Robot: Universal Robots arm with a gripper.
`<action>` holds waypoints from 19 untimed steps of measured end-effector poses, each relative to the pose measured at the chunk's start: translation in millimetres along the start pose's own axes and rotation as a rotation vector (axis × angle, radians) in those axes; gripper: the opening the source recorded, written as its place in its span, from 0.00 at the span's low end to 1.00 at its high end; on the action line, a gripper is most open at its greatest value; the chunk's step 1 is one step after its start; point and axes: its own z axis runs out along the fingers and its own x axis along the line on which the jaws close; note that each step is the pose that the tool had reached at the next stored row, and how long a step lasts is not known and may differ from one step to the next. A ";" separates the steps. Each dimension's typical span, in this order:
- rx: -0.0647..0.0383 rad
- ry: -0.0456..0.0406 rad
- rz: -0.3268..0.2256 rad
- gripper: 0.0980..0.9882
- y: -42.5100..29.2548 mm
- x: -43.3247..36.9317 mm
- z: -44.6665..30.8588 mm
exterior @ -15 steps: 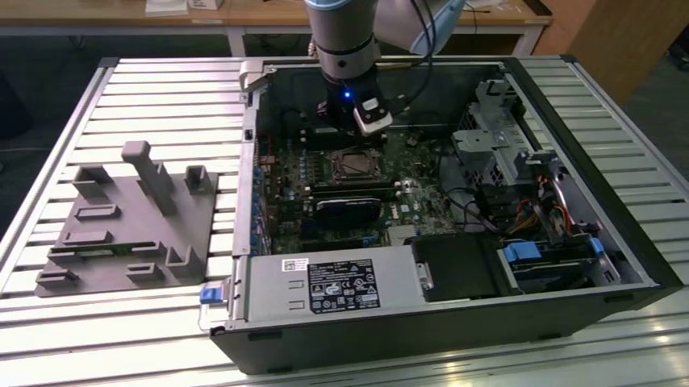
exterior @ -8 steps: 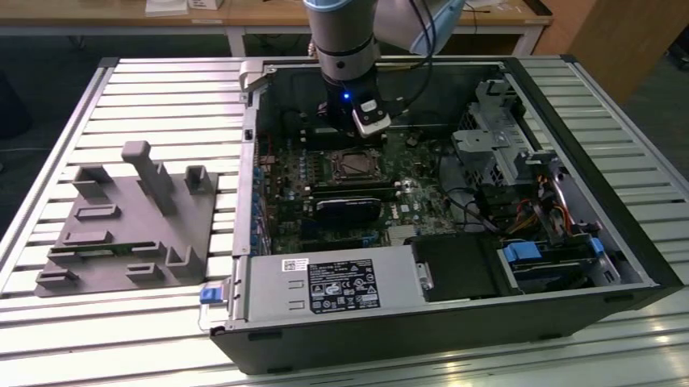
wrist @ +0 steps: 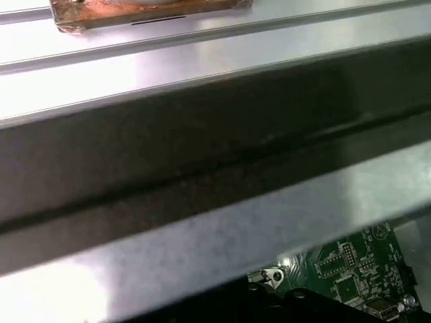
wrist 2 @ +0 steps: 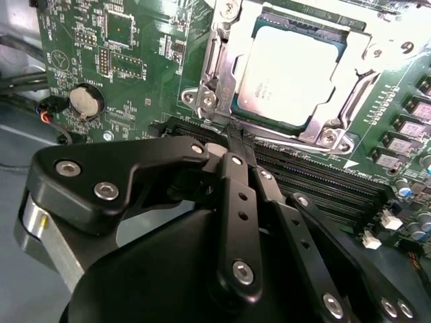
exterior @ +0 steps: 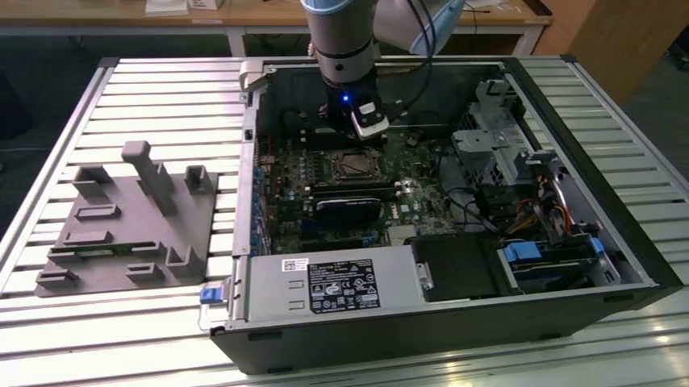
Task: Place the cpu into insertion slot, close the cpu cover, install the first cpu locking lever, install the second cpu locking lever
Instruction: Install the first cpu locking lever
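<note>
In the second wrist view the cpu (wrist 2: 289, 67) lies flat in the insertion slot (wrist 2: 209, 101), its silver-grey top facing up. The cpu cover (wrist 2: 367, 47) is down over it, framing the chip through its square window. My gripper (wrist 2: 236, 138) is shut, its black fingers (wrist 2: 232, 182) meeting at the tips with nothing visible between them. The tips sit just beside the slot's near edge, over the memory slots. In the exterior view the gripper (exterior: 364, 131) hangs inside the open computer case, just behind the insertion slot (exterior: 350, 165).
Black memory slots (wrist 2: 323, 178) run alongside the socket, and a coin battery (wrist 2: 86, 101) sits on the green board. Case walls (exterior: 603, 185), a drive cage (exterior: 501, 137), a black card (exterior: 350, 201) and the power supply (exterior: 334, 286) surround the board. A grey fixture (exterior: 129, 218) stands on the slatted table.
</note>
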 end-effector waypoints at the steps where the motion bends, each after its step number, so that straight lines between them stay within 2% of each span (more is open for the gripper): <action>1: 0.001 -0.0012 0.002 0.01 -0.1 0.1 0.5; 8: 0.003 -0.0061 0.015 0.01 -0.5 0.5 3.3; 19: -0.002 -0.0047 0.017 0.01 -1.8 0.2 3.4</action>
